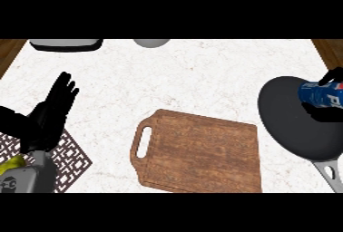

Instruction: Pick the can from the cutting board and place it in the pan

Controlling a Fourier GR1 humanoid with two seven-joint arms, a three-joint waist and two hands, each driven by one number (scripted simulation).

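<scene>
Can [321,94]: lying on its side above the pan [288,122], at the counter's right edge.
Right hand [323,111]: fingers curled round the can.
Left hand [55,106]: open, resting by the left edge.
Cutting board [201,152]: bare.
Risk: released sideways, the can may roll over the pan's far rim.

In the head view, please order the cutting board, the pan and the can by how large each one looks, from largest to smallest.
1. cutting board, cut by the bottom edge.
2. pan, cut by the right edge, so its rank against the board is unsure.
3. can, clearly smallest, in the right hand over the pan.
</scene>
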